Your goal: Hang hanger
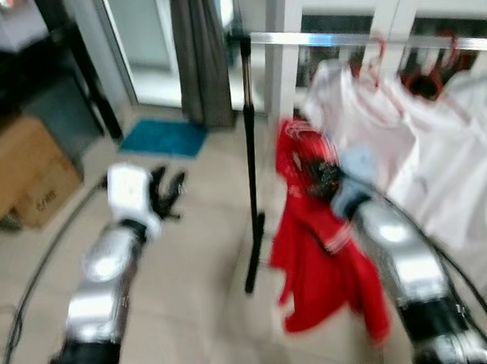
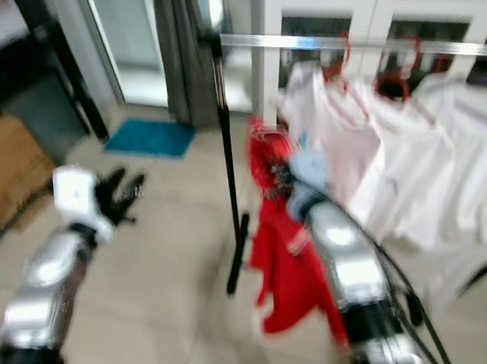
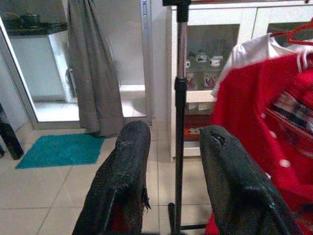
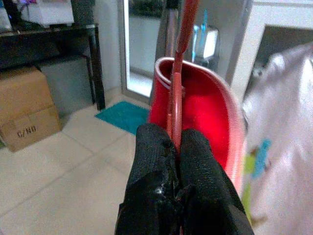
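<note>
Right gripper jaws clamped on red hanger with red shirt; left gripper jaws wide, holding nothing.

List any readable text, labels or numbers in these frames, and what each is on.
"C/NB" or similar: black print on the lower cardboard box, right wrist view; last letters uncertain.
Same box in the left eye view: dark print, too blurred to read.
Mugs in the cabinet: any markings too small to read.
Nothing else legible.

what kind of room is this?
Probably a home laundry or utility corner: a clothes rail hung with white shirts, a glass-door cabinet holding cups, and a teal mat by a sliding door.
</note>
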Robot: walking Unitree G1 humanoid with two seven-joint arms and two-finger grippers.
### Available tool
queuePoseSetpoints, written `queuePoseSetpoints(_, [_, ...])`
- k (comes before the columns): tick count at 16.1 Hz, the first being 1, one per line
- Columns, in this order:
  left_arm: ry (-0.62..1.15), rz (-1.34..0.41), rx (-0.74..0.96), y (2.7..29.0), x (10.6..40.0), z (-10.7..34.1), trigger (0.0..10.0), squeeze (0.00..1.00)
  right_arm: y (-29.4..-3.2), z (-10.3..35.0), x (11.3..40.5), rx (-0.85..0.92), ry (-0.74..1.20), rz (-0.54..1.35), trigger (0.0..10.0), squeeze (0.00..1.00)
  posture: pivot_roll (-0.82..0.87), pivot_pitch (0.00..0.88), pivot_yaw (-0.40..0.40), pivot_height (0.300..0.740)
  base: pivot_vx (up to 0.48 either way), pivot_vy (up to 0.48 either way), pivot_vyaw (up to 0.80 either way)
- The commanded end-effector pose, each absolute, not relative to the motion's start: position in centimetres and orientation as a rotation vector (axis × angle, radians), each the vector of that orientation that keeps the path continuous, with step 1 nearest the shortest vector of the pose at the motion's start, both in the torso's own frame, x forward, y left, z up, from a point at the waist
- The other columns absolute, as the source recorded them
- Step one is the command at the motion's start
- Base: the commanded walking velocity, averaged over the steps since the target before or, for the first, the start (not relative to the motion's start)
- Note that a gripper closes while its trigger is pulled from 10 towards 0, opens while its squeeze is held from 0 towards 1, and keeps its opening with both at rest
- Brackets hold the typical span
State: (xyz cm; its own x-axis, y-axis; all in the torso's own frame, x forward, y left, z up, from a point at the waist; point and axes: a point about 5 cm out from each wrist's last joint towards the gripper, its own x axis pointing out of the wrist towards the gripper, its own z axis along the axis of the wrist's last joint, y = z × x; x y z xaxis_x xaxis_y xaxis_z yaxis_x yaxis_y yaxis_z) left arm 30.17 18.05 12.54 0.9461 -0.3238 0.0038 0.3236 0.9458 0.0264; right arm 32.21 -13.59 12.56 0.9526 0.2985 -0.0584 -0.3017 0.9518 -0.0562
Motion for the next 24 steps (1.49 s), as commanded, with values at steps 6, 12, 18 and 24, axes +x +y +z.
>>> queuePoseSetpoints(6, [0.000,-0.408,0.024,15.6,30.1,12.7,10.0,0.00,-14.2,14.7,32.4,-0.095,-0.013,0.278,10.0,0.00,-0.05,0.000,0.023,0.740,0.393,0.000,-0.07])
queuePoseSetpoints(12, [0.004,-0.428,0.047,15.7,29.6,12.7,10.0,0.00,-13.4,15.8,32.3,-0.078,-0.042,0.366,10.0,0.00,-0.04,0.000,0.008,0.740,0.393,0.000,-0.40])
queuePoseSetpoints(18, [0.006,-0.451,0.082,15.6,29.5,12.9,10.0,0.00,-12.0,15.9,32.7,-0.092,0.039,0.415,10.0,0.00,-0.03,0.000,-0.007,0.740,0.384,0.000,0.00])
queuePoseSetpoints(24, [0.015,-0.534,0.111,14.9,29.4,13.1,10.0,0.00,-12.8,16.3,34.1,-0.004,0.064,0.270,10.0,0.00,-0.03,0.000,0.018,0.740,0.307,0.000,0.00])
